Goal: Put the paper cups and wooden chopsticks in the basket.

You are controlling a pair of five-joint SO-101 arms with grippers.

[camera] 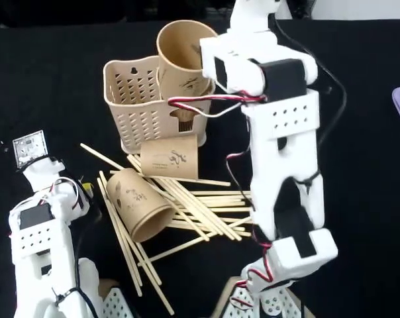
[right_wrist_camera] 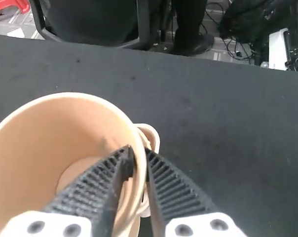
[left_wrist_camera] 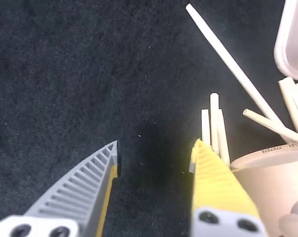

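While placing: paper cup [camera: 183,46] at basket [camera: 137,99], upper centre.
Right gripper [right_wrist_camera: 138,158]: clamped on cup rim.
Left gripper [left_wrist_camera: 154,148]: wide, empty, beside chopsticks [left_wrist_camera: 214,118], lower left.
Next: probably lower, release.

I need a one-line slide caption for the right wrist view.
Right claw shut on the rim of a paper cup, one finger inside it, above the black table.
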